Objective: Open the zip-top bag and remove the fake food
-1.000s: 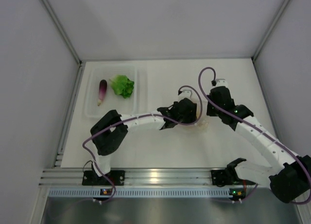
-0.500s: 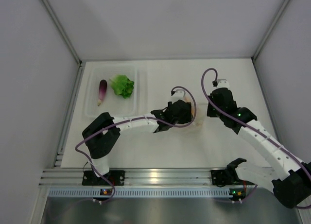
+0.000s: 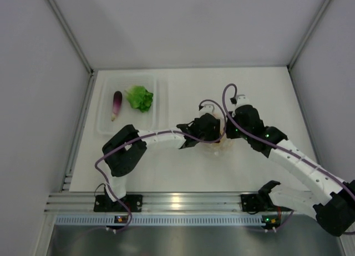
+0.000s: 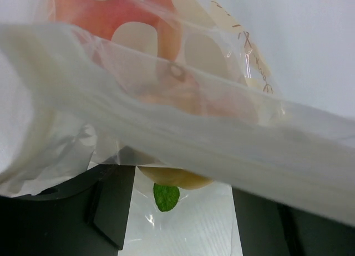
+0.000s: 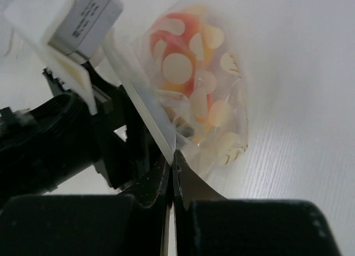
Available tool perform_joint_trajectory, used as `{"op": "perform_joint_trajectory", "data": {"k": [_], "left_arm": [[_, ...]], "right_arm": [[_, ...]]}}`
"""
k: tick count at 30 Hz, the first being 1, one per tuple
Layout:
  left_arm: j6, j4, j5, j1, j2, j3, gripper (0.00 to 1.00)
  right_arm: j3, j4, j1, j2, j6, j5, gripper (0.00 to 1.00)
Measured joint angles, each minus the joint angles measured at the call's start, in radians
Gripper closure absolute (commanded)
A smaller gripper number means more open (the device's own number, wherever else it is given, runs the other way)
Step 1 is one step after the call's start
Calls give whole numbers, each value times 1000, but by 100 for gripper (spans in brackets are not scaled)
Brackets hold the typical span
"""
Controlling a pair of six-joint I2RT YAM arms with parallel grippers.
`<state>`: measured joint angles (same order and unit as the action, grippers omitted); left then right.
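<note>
The zip-top bag (image 3: 224, 144), clear with white dots, lies mid-table between my two grippers. In the right wrist view the bag (image 5: 206, 103) holds orange-yellow peach-like fruits (image 5: 176, 42). My right gripper (image 5: 172, 156) is shut on the bag's zip edge; it also shows in the top view (image 3: 229, 130). My left gripper (image 3: 214, 132) is at the bag's left side. In the left wrist view its jaws (image 4: 178, 181) stand apart, with bag film (image 4: 194, 128) and a peach's leafed end (image 4: 176, 180) between them. The purple eggplant (image 3: 116, 103) and green lettuce (image 3: 140, 98) lie in the tray.
A rigid clear tray (image 3: 159, 109) stands at the back left. White walls close the table on both sides and at the back. An aluminium rail (image 3: 177, 200) runs along the near edge by the arm bases.
My right gripper has moved left to the bag's edge beside the left gripper. The left gripper shifted slightly left, then back right.
</note>
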<state>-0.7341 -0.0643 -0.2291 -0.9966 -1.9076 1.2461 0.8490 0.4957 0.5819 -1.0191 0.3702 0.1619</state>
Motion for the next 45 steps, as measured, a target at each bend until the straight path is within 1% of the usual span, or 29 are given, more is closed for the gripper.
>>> {"op": "perform_joint_trajectory", "data": {"k": [1, 3, 4, 6, 10, 14, 18, 27, 31, 34, 39, 41, 45], "left_arm": [[1, 0, 5, 0, -5, 3, 75], [3, -2, 10, 0, -9, 11, 66], [3, -2, 14, 1, -11, 13, 58], [3, -2, 16, 1, -14, 18, 48], [8, -11, 16, 1, -17, 27, 37], [26, -19, 16, 1, -17, 31, 34], [43, -19, 19, 1, -16, 30, 22], [76, -20, 31, 1, 15, -7, 21], [88, -23, 32, 1, 32, -23, 13], [95, -26, 33, 1, 51, -40, 9], [106, -25, 33, 1, 98, -78, 11], [109, -25, 30, 1, 106, -83, 15], [118, -25, 32, 1, 108, -87, 14]], "right_arm": [[-1, -6, 25, -6, 0, 4, 100], [-5, -17, 52, -12, 2, 8, 100], [-6, -20, 59, -13, 6, 13, 100], [-10, -27, 60, -13, 9, 23, 100], [-11, -29, 60, -12, 14, 36, 100], [-11, -27, 60, -7, 14, 50, 100], [-11, -22, 62, 0, 11, 64, 100], [-11, -16, 64, 3, 3, 71, 100], [-11, -15, 64, 5, -5, 76, 100], [-11, -14, 64, 8, -10, 79, 100], [-11, -12, 64, 12, -11, 79, 100], [-11, -12, 64, 12, -11, 79, 100], [-10, -5, 64, 14, -11, 81, 100]]}}
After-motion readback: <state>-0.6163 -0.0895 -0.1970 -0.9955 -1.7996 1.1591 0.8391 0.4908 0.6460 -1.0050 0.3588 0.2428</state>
